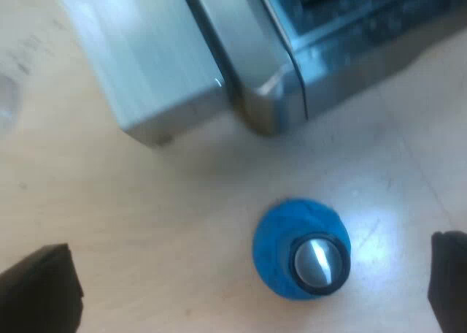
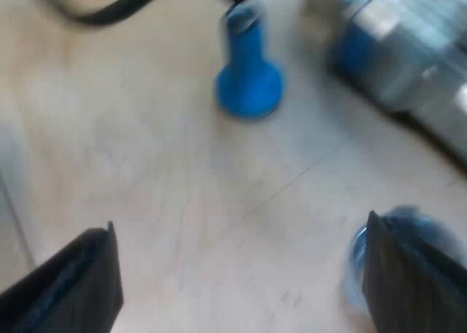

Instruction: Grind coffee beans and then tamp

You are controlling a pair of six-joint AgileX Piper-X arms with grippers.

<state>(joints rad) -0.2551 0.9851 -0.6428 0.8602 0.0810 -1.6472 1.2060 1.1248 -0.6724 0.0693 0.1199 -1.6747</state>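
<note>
The blue tamper (image 1: 295,256) stands upright on the pale wooden table, its round metal top facing up at me. My left gripper (image 1: 248,278) hangs above it, open, with its black fingers (image 1: 40,289) wide apart on either side and touching nothing. From the right wrist view the same tamper (image 2: 248,74) stands some way ahead, close to the espresso machine (image 2: 408,48). My right gripper (image 2: 241,274) is open and holds nothing, low over bare table well short of the tamper.
The machine's steel corner and base (image 1: 270,92) stand just beyond the tamper. A blurred, clear round rim, perhaps the measuring glass (image 2: 356,263), sits beside one right finger (image 2: 416,274). Bare table (image 2: 146,150) lies between the right gripper and the tamper.
</note>
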